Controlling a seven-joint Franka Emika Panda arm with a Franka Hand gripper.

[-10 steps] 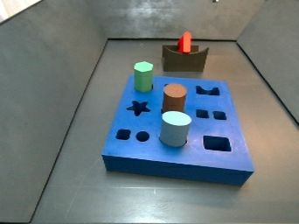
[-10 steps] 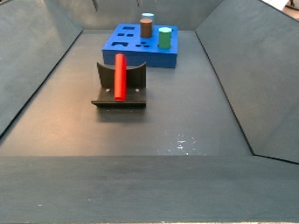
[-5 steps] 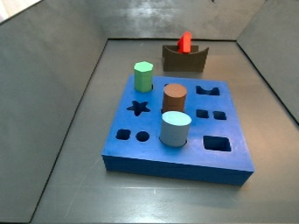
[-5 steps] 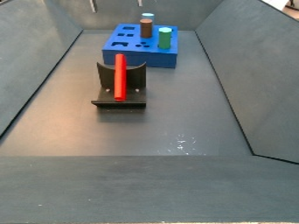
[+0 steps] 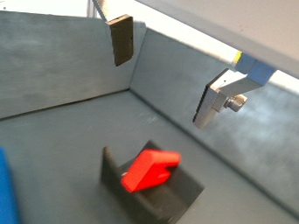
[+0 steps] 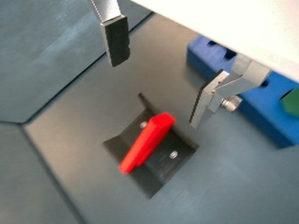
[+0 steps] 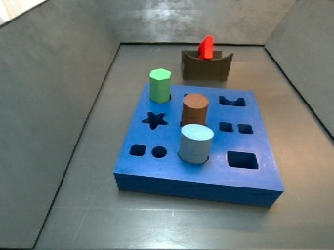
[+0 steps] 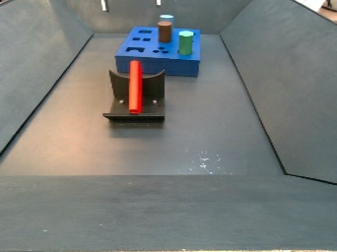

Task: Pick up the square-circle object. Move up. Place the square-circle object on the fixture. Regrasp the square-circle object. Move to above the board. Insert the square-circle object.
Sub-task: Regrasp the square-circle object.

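In a wrist view, the gripper (image 6: 162, 77), fingers wide, hangs above the grey floor (image 6: 70, 166).

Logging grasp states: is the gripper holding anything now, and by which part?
Nothing. The gripper hangs open above the square-circle object, which leans on the fixture, untouched by either finger.
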